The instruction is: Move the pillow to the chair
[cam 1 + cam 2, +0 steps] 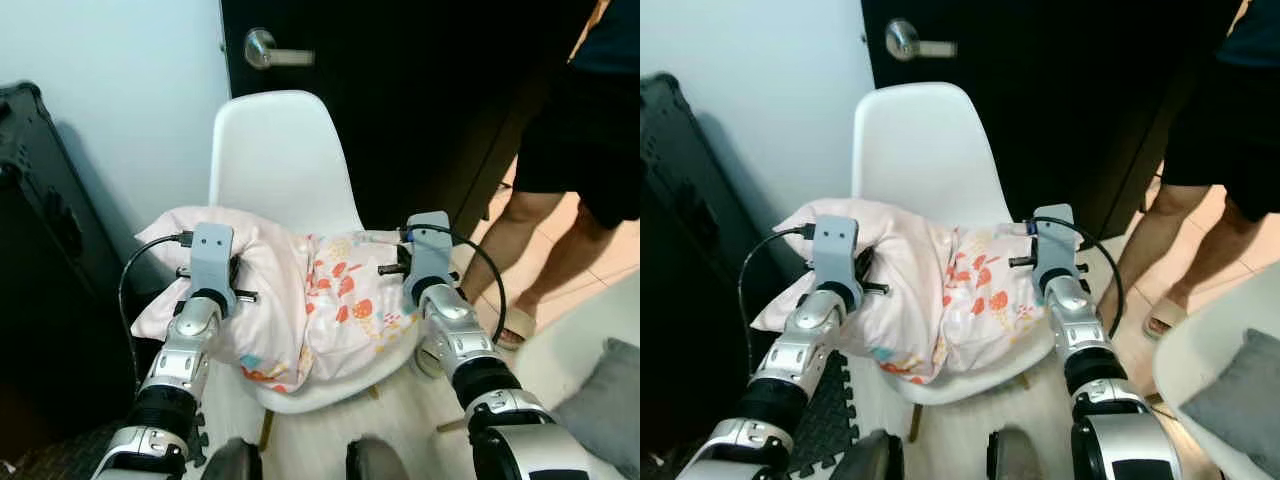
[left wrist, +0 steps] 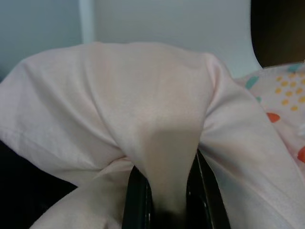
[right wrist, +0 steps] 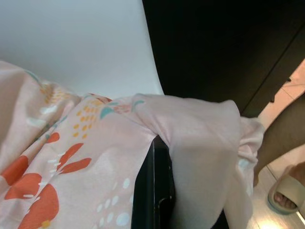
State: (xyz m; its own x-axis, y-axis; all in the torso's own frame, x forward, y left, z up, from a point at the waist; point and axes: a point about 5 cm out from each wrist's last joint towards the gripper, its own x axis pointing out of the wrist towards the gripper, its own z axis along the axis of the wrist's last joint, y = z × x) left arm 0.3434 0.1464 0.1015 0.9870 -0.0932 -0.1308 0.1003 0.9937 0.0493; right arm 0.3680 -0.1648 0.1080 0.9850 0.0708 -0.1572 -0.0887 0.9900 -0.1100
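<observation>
Both grippers (fingers pinching) pillow (image 1: 300, 300), chair (image 1: 280, 150)

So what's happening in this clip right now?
The robot is holding a pink patterned pillow with both claws over the seat of a white chair. The left claw is shut on a bunch of fabric at one end, and the right claw pinches the other end. The pillow rests on the seat, sagging over its left edge, not yet released. A person stands to the right by a dark door.
</observation>
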